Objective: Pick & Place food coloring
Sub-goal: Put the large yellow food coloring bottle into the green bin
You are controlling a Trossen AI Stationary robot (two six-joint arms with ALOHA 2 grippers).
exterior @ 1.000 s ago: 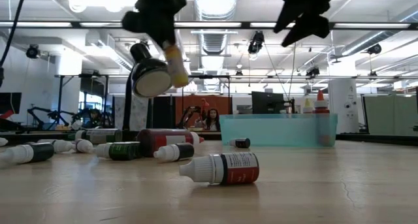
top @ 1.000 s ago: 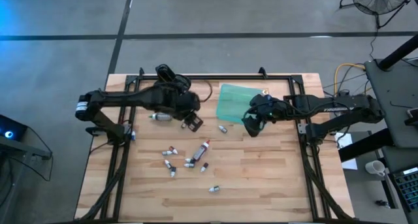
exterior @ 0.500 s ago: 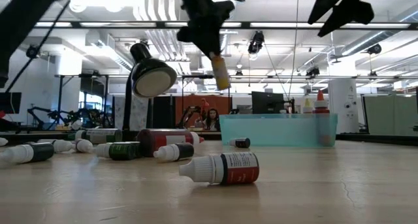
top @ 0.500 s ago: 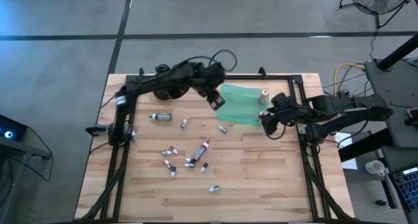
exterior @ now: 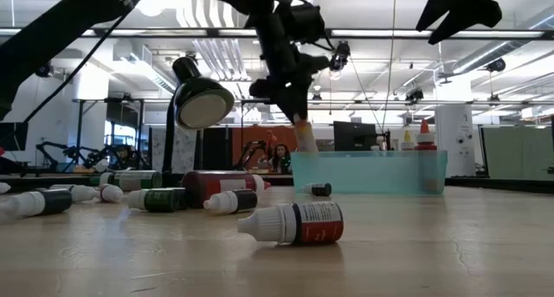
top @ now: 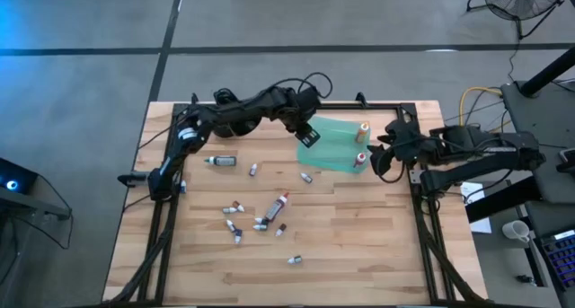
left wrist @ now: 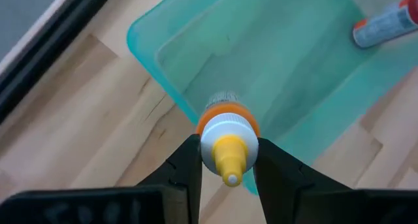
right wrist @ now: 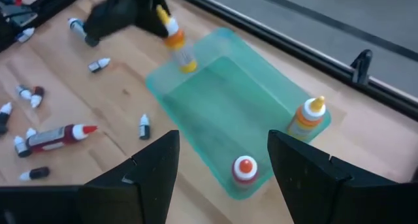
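Two black jointed arms, matte dark housings, loose black cable looping over left arm (top: 235, 118), white lettering along left arm, paired flat black fingers (left wrist: 186, 166)

Light wood plank table (top: 359, 245) with a black frame rail (top: 296, 105) along the far edge. Teal tray (top: 334, 151) sits flat near the far edge, right of centre. Loose small bottles lie on their sides left of centre: a dark one (top: 221, 161) off to the left, a white one (top: 253, 170) near it, one (top: 306, 177) just beside the tray's near edge. Nearer in, a longer red-and-white tube (top: 278, 206) lies in a cluster of tiny bottles (top: 235, 227), and a single bottle (top: 294, 259) sits closest to the near edge.
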